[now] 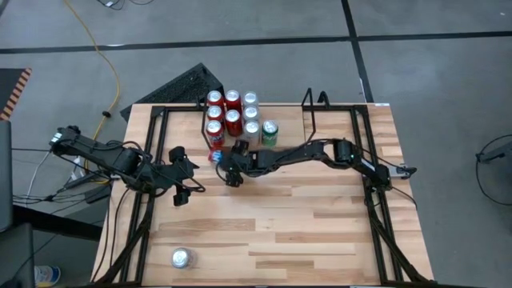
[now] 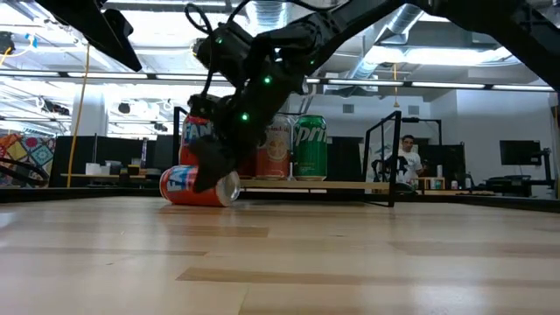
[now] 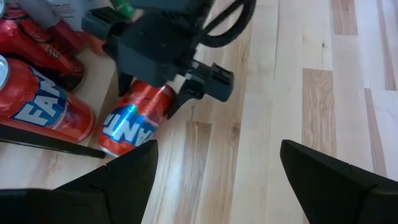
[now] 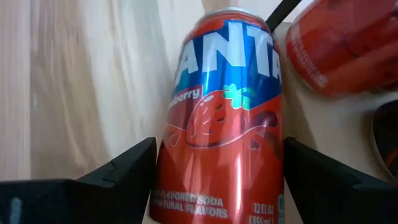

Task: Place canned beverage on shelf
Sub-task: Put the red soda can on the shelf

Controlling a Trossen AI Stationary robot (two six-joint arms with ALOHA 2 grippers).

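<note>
I am looking at a red strawberry Fanta can (image 4: 221,124) that is lying on its side on the wooden table (image 1: 304,232), just beside the front edge of the shelf (image 1: 240,120). Other cans are already standing upright on that shelf, red ones and a green Sprite can (image 1: 270,133) among them.

I am holding the right gripper (image 1: 226,166) over the fallen can. Its jaws are standing wide, one finger on either side of the can body, and though in the right wrist view I am seeing no clear gap on either side, I judge nothing is gripped yet. The left gripper (image 1: 181,190) is waiting near it above the table, pointing toward the same can, jaws wide and empty. A further silver-topped can (image 1: 181,258) is standing well apart, near the table's near edge.

My assessment of handling: I am treating the can as stiff if full but thin-walled, smooth and glossy, so it is liable to slip or roll away sideways when touched. Whether it is full I cannot tell. I am advising a hold across the middle of the cylinder, fingers squarely on opposite sides, with moderate pressure to avoid denting, then turning it upright before setting it on the shelf.
</note>
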